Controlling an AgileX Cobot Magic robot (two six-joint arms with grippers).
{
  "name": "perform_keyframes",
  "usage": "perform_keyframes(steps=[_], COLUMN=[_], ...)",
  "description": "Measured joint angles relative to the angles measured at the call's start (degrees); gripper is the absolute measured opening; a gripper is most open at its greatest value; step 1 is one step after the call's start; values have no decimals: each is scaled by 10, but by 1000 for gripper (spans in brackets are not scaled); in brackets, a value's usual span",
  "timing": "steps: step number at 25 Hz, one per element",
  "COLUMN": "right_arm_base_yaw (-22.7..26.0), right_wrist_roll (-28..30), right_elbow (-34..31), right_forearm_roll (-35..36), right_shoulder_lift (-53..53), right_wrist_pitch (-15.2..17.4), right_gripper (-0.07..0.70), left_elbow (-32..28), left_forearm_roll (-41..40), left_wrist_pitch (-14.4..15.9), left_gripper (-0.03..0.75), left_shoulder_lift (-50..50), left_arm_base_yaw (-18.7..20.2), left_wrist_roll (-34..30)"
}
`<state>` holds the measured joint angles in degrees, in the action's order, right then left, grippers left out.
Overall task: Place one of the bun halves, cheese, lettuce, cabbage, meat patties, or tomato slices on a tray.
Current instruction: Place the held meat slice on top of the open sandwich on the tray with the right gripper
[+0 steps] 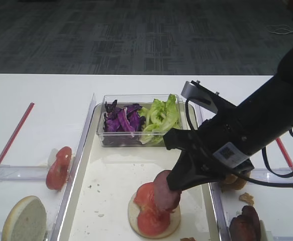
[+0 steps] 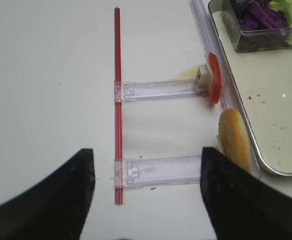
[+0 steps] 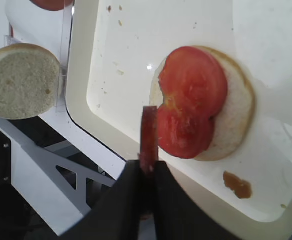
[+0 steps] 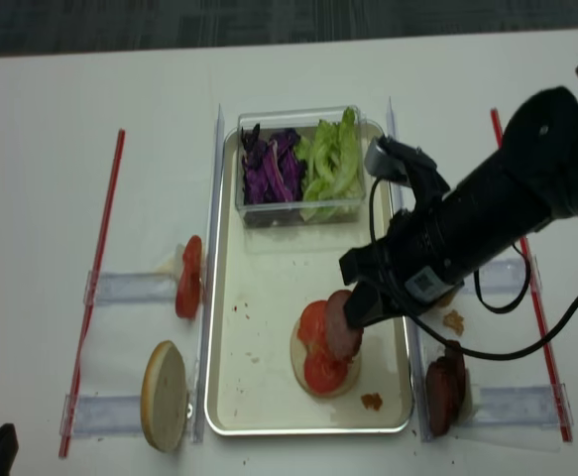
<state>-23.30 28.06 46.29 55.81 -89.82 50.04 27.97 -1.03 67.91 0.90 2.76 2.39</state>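
My right gripper (image 3: pixel 147 167) is shut on a meat patty (image 3: pixel 148 137), held on edge just above the tray (image 3: pixel 115 60). Right beside the patty, a bun half (image 3: pixel 236 115) lies cut face up on the tray with two tomato slices (image 3: pixel 193 80) on it. From above, the patty (image 1: pixel 166 191) hangs over the slices (image 1: pixel 149 221), and the gripper (image 1: pixel 174 183) comes in from the right. My left gripper (image 2: pixel 147 152) stands open over bare table left of the tray. The cabbage (image 1: pixel 122 120) and lettuce (image 1: pixel 161 118) fill a clear box at the tray's far end. No cheese shows.
Left of the tray, another bun half (image 1: pixel 24 218) and a tomato slice (image 1: pixel 59 168) lean on clear racks. More meat patties (image 1: pixel 244 226) stand at the right. Red straws (image 2: pixel 117 100) lie along both sides. A brown smear (image 3: pixel 237 184) marks the tray near the bun.
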Motion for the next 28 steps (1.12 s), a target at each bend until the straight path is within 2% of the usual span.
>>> perform_keyframes(steps=[9, 14, 19, 28], right_arm_base_yaw=[0, 25, 52, 52], right_wrist_roll=[70, 95, 178, 252], right_elbow=[0, -1, -41, -86], right_forearm_roll=[77, 106, 208, 276], right_shoulder_lift=[-25, -42, -46, -47], right_wrist_pitch=[-3, 8, 29, 32], right_gripper=[105, 105, 105, 105], left_elbow=[0, 0, 0, 0], left_forearm_roll=[-1, -1, -1, -1], left_wrist_pitch=[0, 0, 0, 0], left_gripper=[429, 429, 429, 429], left_shoulder_lift=[0, 0, 0, 0], left_arm_base_yaw=[0, 0, 0, 0], left_wrist_roll=[0, 0, 0, 0])
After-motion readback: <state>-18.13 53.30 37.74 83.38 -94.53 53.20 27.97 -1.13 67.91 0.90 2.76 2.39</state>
